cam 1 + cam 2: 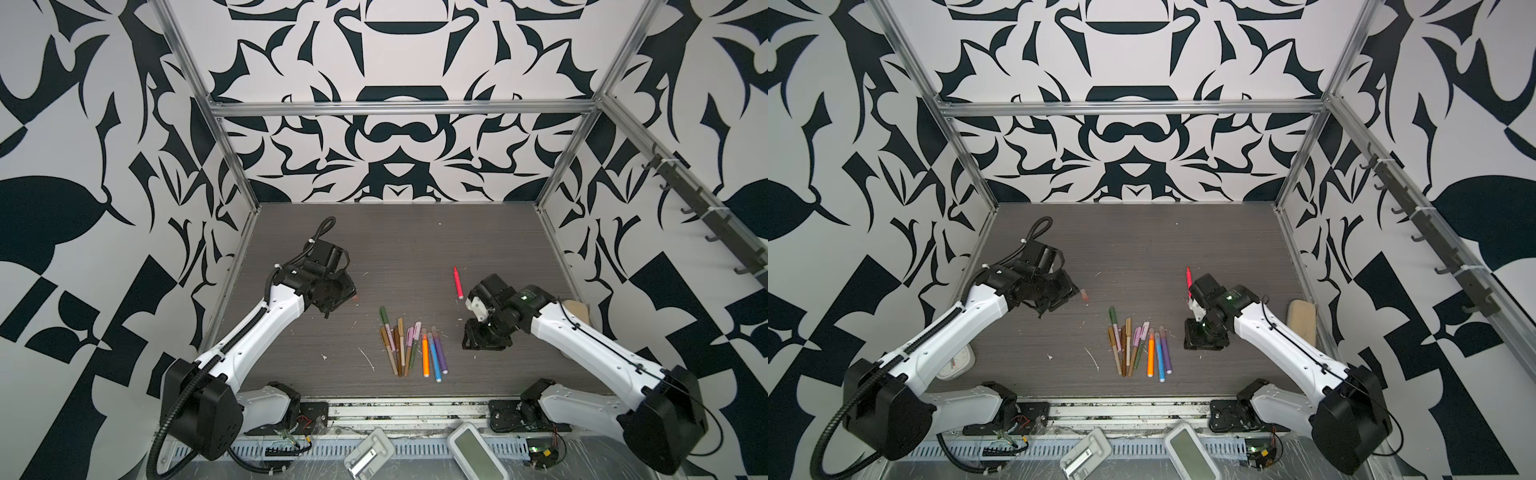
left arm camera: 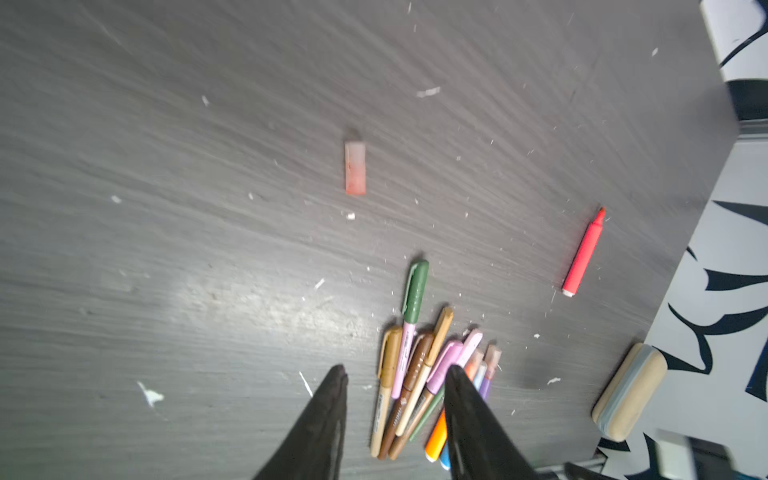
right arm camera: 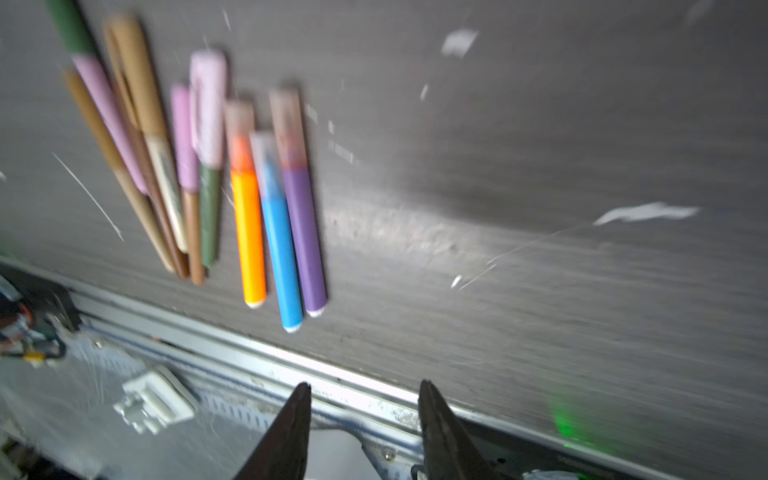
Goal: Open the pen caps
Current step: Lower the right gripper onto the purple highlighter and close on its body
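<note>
A loose bundle of capped pens [image 1: 411, 347] lies at the table's front middle; the orange [image 3: 248, 232], blue [image 3: 282, 249] and purple [image 3: 305, 232] ones carry translucent pen caps [image 3: 286, 124]. One pink-red pen [image 1: 457, 283] lies apart, uncapped, behind my right gripper [image 3: 365, 384]. Its translucent pink cap [image 2: 355, 168] lies alone on the table beside my left gripper [image 2: 397, 372]. Both grippers stand open and hold nothing. The left gripper [image 1: 332, 301] hovers left of the bundle, and the right gripper [image 1: 469, 338] right of it, pointing down at the table.
A beige eraser block [image 1: 1302, 316] sits against the right wall. A small white clock [image 1: 957, 363] lies under the left arm. Beyond the metal front rail [image 1: 407, 409] lie two white devices [image 1: 478, 453]. White scraps dot the dark table [image 1: 415, 249].
</note>
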Motion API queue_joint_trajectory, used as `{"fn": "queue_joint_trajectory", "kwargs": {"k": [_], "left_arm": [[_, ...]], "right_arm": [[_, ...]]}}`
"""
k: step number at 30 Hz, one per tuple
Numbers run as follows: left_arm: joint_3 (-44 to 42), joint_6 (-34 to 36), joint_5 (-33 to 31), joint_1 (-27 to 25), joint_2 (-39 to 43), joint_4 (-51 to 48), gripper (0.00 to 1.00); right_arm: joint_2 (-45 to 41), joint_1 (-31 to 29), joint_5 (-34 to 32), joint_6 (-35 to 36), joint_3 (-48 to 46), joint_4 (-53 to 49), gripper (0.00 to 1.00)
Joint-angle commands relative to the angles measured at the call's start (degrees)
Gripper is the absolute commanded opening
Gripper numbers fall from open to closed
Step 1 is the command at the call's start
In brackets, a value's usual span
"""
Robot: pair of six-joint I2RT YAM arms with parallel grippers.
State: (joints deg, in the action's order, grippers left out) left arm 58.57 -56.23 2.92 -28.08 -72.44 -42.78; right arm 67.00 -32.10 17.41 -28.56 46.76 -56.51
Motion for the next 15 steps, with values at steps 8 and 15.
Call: {"fn": "queue_joint_trajectory", "kwargs": {"k": [8,15], "left_arm": [[1.4,-5.3,4.7,-2.7,-6.9,7.7,0.43],[15.0,8.0,10.3,-2.7,-17.1,-2.5,0.43]], "right_arm": [[11.1,-9.6,-1.9,-6.3,4.9,4.8,0.43],[17.4,-13.0,-3.7,-10.0,6.3,10.0,0.43]]}}
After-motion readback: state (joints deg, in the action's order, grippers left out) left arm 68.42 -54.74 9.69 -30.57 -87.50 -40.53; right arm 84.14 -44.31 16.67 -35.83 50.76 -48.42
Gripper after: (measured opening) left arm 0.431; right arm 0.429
